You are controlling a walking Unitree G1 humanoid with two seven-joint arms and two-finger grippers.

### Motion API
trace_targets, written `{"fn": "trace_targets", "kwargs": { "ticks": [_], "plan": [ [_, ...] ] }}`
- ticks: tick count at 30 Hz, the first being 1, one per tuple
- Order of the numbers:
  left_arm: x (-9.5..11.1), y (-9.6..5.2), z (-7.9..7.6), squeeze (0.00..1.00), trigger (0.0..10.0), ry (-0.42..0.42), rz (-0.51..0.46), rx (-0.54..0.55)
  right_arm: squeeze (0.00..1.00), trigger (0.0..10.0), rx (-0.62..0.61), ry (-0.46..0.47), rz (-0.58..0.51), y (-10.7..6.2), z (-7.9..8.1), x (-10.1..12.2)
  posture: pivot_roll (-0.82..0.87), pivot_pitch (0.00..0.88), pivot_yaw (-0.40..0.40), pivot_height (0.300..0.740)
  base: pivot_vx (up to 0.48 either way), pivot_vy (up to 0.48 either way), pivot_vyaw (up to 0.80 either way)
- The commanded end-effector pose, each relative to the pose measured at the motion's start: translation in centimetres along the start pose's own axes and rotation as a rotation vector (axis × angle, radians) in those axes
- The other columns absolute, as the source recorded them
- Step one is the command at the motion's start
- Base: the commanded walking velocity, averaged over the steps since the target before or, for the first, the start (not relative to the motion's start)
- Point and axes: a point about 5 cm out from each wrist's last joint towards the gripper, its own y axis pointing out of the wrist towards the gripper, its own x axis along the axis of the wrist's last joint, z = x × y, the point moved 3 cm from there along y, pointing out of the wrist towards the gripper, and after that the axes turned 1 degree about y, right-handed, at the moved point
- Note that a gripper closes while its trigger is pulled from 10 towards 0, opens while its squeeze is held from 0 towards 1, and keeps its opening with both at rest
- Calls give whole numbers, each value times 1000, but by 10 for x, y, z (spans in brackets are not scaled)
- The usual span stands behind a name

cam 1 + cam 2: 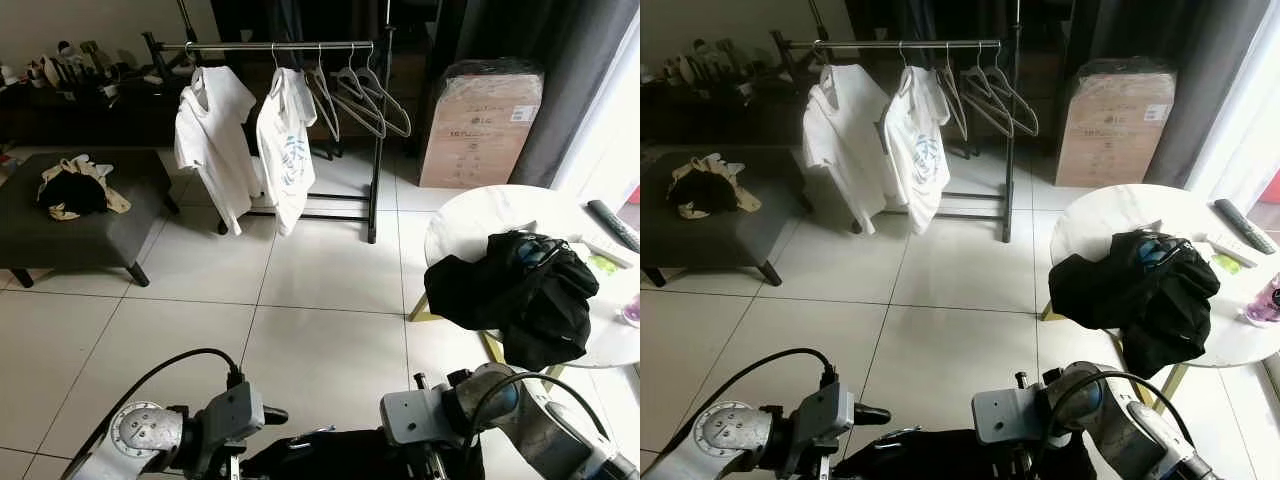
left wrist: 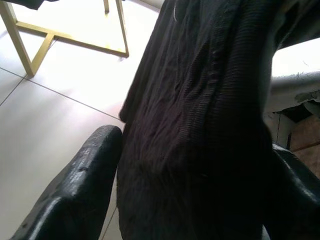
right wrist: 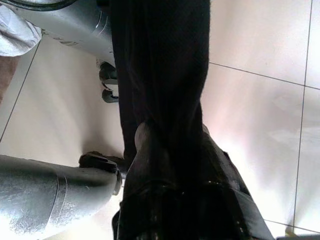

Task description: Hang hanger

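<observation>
You've got a black garment point(image 1: 345, 458) held low between both arms at the bottom of the head views, well short of the clothes rack point(image 1: 280, 45) across the tiled floor point(image 1: 300, 300). A thin light curve at its top edge may be a hanger, but I can't confirm it. The left gripper point(image 2: 190, 165) has its fingers spread, with the ribbed black cloth running between them; one pad point(image 2: 85, 175) sits just beside the fabric, so that's a loose cradle, not a clamp. On the right gripper point(image 3: 170, 165) the cloth runs between the fingers, which show on both sides of it, but I can't tell if it's pinching or only supporting. My read: you're in the carry stage, with the walk to the rack not yet made. Next you need to cross the open floor, raise the load to rail height, and hook it into the free stretch of rail between the shirts and the bare hangers point(image 1: 360, 95). Keep the cloth from slipping off the left side. Count: two white T-shirts point(image 1: 215, 140) hung on the rail; about four bare hangers bunched at its right end, overlapping, so not exact; one cardboard box point(image 1: 480, 120); one round white table point(image 1: 480, 215) with one heap of black clothing point(image 1: 520, 290); one dark ottoman point(image 1: 80, 235) with one small clothes pile point(image 1: 75, 188).
</observation>
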Motion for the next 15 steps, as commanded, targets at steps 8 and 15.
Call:
{"fn": "trace_targets", "kwargs": {
  "ticks": [8,15],
  "plan": [
    [-4,1,-3,0,0,-3,26,-29,0,10000,-11,-33,-56,-3,-3,14,-44,122,43,740,0,0,0],
    [-5,2,-4,0,0,-6,26,-36,0,10000,-13,-32,-55,-3,-4,13,-43,120,43,740,0,0,0]
  ]
}}
